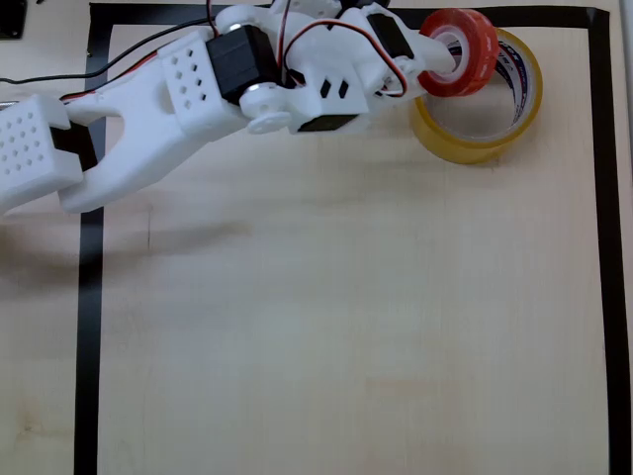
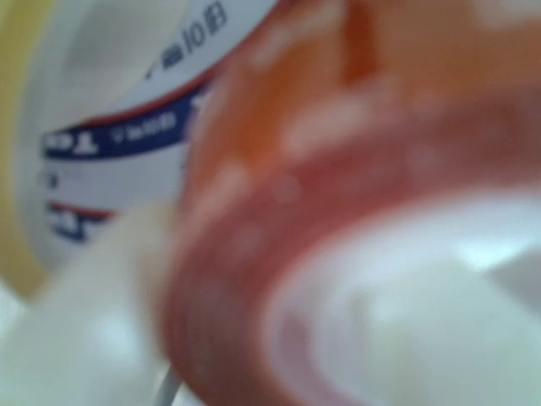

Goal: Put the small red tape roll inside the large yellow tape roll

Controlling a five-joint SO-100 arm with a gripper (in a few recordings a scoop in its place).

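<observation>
The small red tape roll (image 1: 465, 51) hangs tilted over the upper left rim of the large yellow tape roll (image 1: 473, 139), which lies flat near the table's top right corner. My white gripper (image 1: 445, 54) is shut on the red roll, one finger reaching through its white core. In the wrist view the red roll (image 2: 254, 254) sits blurred right in front of the lens. Behind it shows the yellow roll's white inner core (image 2: 110, 127) with blue and red print.
A black tape border (image 1: 89, 327) frames the light wooden table. It runs down the left side, along the top and down the right edge (image 1: 600, 247). The white arm (image 1: 178, 99) stretches in from the left, with wires above it.
</observation>
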